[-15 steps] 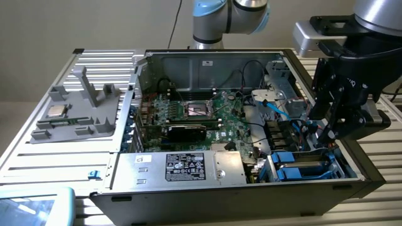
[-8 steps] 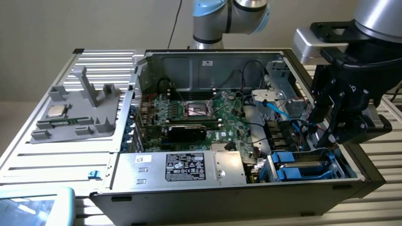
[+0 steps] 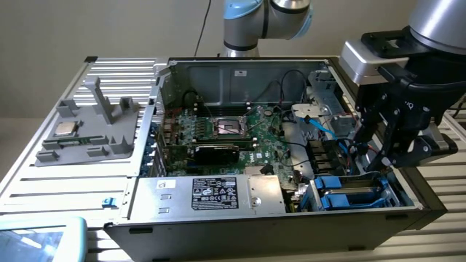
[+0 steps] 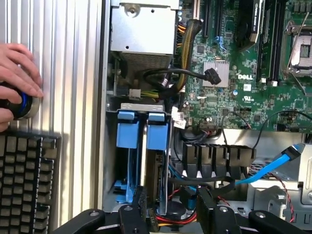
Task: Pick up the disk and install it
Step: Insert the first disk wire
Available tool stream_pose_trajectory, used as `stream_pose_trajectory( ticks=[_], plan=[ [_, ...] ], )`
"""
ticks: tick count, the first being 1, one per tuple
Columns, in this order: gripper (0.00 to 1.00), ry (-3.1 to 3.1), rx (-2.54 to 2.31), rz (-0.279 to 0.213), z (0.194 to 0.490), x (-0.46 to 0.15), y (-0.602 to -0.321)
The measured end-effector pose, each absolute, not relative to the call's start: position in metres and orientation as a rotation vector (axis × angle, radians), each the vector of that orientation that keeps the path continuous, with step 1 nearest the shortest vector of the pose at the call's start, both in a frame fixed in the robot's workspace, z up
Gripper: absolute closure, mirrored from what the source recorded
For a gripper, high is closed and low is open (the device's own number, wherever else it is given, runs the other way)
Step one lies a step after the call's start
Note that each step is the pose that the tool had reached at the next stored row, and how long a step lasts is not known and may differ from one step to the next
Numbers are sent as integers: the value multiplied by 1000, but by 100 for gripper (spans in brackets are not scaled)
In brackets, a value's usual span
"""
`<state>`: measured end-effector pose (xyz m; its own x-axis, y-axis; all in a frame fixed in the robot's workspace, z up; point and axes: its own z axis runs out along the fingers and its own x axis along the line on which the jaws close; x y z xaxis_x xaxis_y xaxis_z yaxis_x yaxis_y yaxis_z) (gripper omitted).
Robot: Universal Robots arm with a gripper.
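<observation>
**Open gripper hovering over the drive bay, disk sitting in its slot**

The black two-fingered gripper is hanging over the drive bay corner of the open black computer case, at the exterior view's right. Its jaws are standing wide apart and are gripping nothing; cables and the bay are showing between them.

The disk, a flat silver-grey hard drive clipped in a bright blue plastic frame, is standing on edge inside the bay beneath the gripper. Its blue end tab is facing up and its thin metal edge is running down into the slot. A second bright blue plastic frame is sitting just beside it in the neighbouring slot, the two tabs lying nearly level. The fingers are not touching either one.

A light blue flat data cable is running across near the bay, and the green motherboard is lying in the middle of the case. The large grey metal box with a black label is sitting at the case's near edge in the exterior view.

Outside the case, a person's hand is resting on a round black knob, next to a black keyboard.
</observation>
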<state>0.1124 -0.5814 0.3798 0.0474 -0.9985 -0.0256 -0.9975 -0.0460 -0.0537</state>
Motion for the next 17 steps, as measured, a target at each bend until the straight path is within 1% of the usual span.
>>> stream_pose_trajectory(
  ticks=[7,10,13,17],
  plan=[
    [47,2092,-2267,-8,379,115,-582],
    [47,2089,-2265,0,378,117,-590],
    [47,2081,-2254,20,375,118,-600],
    [47,2068,-2244,49,372,119,-604]
  ],
)
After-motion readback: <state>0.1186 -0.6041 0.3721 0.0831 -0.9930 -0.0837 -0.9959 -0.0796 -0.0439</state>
